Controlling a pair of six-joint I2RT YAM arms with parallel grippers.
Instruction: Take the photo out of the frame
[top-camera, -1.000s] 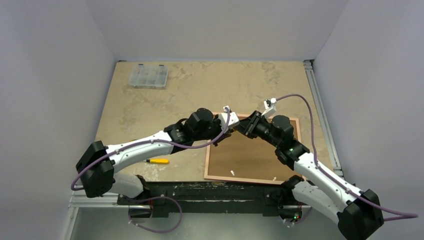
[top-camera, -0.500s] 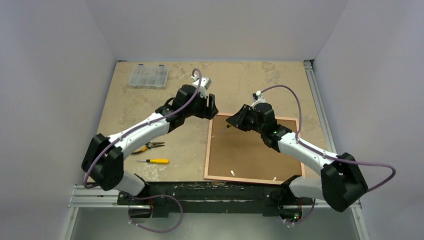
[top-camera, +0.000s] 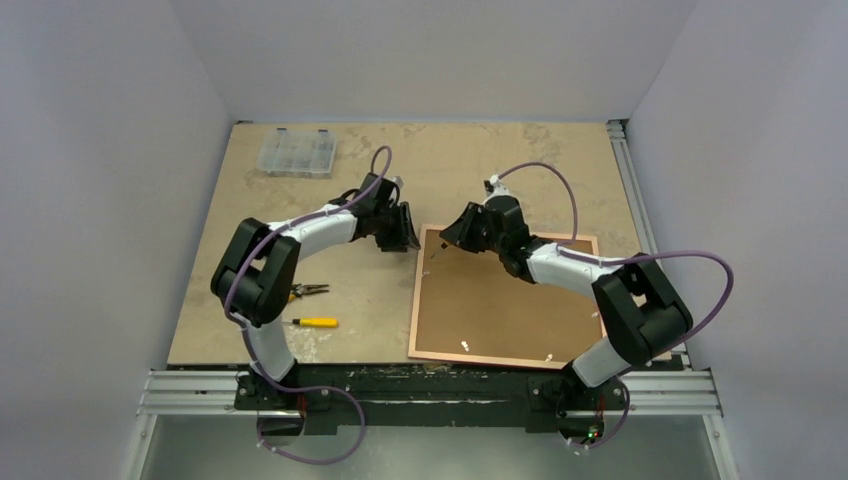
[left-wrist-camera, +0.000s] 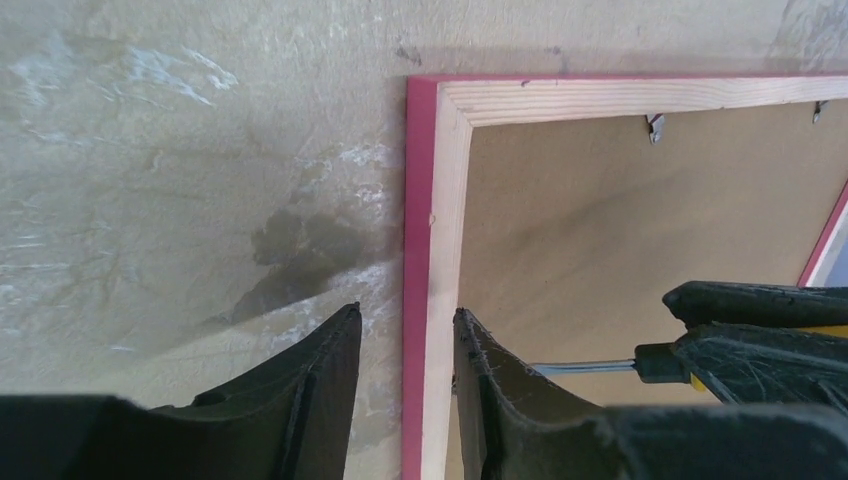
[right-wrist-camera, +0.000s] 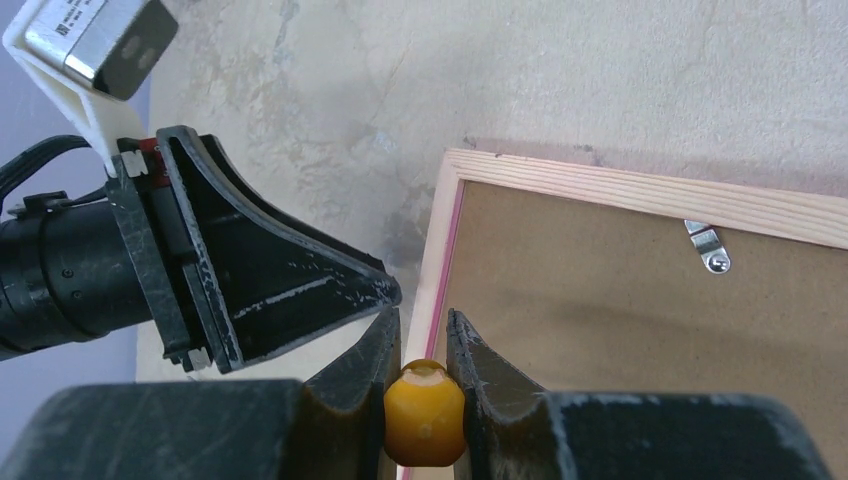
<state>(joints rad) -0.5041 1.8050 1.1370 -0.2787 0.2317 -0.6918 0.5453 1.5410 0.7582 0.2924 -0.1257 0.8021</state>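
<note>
While the frame (left-wrist-camera: 432, 230) lies face-down on the tabletop (top-camera: 480, 160), left tool (left-wrist-camera: 405, 313) hangs parted astride its corner rail; right tool (right-wrist-camera: 422, 318) clamps a screwdriver (right-wrist-camera: 425, 410) alongside.

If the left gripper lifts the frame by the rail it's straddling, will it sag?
Probably stiff: the frame has wooden rails with the photo, brown back up, still clipped in. Likely light for its size, yet held near one corner by the left gripper it may tilt and drag. Flat on the smooth table, a push would likely slide it.
</note>
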